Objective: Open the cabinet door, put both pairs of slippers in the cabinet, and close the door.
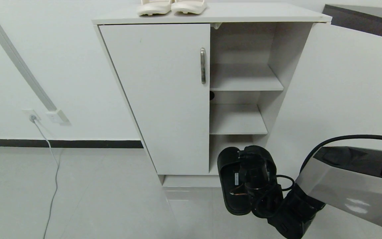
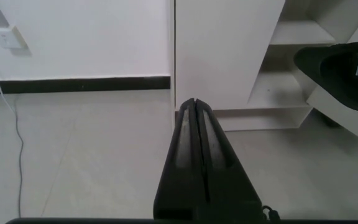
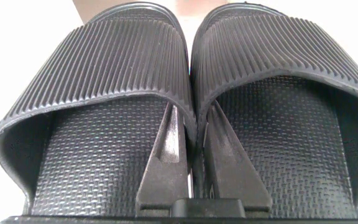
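Note:
A white cabinet (image 1: 260,13) stands against the wall, its left door (image 1: 158,99) closed and its right door (image 1: 343,86) swung wide open. Inside are two bare shelves (image 1: 244,78). A pair of black slippers (image 1: 240,179) hangs in front of the bottom compartment, low over the floor. My right gripper (image 3: 193,109) is shut on the slippers' adjoining straps (image 3: 191,74), pinching both together. A pair of white slippers (image 1: 171,6) sits on the cabinet top. My left gripper (image 2: 194,102) is shut on nothing, held out in front of the cabinet (image 2: 229,50), with the black slippers (image 2: 347,65) off to one side.
A wall socket (image 1: 31,117) with a grey cable (image 1: 53,166) trailing down onto the floor lies to the left. A dark piece of furniture (image 1: 363,16) stands behind the open door at the right. Bare floor tiles (image 1: 111,205) spread before the cabinet.

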Controlling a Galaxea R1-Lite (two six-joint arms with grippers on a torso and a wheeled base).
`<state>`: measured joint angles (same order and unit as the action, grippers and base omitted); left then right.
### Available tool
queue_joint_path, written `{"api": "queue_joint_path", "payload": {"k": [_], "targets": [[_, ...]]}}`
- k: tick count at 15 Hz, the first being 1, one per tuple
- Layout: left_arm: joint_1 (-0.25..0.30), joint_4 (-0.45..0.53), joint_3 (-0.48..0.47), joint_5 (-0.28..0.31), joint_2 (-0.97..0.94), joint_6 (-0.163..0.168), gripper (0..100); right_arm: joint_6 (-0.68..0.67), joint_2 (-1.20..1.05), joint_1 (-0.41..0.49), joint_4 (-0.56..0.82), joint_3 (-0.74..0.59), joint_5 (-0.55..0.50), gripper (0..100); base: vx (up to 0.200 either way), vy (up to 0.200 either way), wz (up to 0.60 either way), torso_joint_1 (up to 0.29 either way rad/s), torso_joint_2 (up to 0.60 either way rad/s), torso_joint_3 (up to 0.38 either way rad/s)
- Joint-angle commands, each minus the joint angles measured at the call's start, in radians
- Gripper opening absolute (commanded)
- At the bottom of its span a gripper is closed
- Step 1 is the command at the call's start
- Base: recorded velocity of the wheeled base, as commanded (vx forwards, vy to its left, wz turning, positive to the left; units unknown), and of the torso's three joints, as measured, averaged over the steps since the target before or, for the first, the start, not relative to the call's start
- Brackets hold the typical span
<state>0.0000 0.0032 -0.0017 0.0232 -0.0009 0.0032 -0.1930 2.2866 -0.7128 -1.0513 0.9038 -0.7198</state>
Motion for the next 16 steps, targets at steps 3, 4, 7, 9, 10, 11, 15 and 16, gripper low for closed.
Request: {"api": "queue_joint_path", "payload": {"k": [3, 4, 7, 9, 10, 11, 15, 16], "targets": [[0.000, 0.000, 0.000, 0.001, 0.002, 0.000, 0, -0.002, -0.001, -0.001, -0.001, 0.000, -0.001, 0, 0.000, 0.000, 0.00, 0.007, 0.01, -0.199], [0.000, 0.000, 0.000, 0.001, 0.002, 0.000, 0, -0.002, -0.001, 0.001, -0.001, 0.000, -0.001, 0, 0.000, 0.000, 0.00, 0.002, 0.00, -0.198], [0.000, 0.000, 0.000, 0.001, 0.001, 0.000, 0, 0.001, 0.001, 0.009, -0.027, -0.002, -0.001, 0, 0.000, 0.000, 0.00, 0.007, 0.01, -0.204], [0.000, 0.000, 0.000, 0.001, 0.001, 0.000, 0, 0.001, 0.004, 0.009, -0.038, -0.002, -0.003, 0, 0.000, 0.000, 0.00, 0.000, 0.01, -0.203], [0.000, 0.000, 0.000, 0.000, 0.001, 0.000, 0, 0.004, 0.004, 0.010, -0.073, 0.000, -0.003, 0, 0.000, 0.000, 0.00, 0.012, 0.00, -0.203], [0.000, 0.000, 0.000, 0.000, 0.001, -0.002, 0, 0.032, 0.004, 0.012, -0.138, -0.005, -0.004, 0, 0.000, 0.000, 0.00, -0.002, 0.01, -0.212], [0.000, -0.002, 0.000, 0.000, 0.001, -0.002, 0, 0.234, 0.073, 0.049, -0.518, -0.010, 0.014, 0, 0.000, 0.000, 0.00, 0.002, 0.00, -0.068], [0.000, -0.002, 0.000, 0.000, 0.001, -0.002, 0, 0.251, 0.073, 0.053, -0.520, -0.011, 0.031, 0, 0.000, 0.000, 0.00, 0.000, 0.00, 0.000]]}}
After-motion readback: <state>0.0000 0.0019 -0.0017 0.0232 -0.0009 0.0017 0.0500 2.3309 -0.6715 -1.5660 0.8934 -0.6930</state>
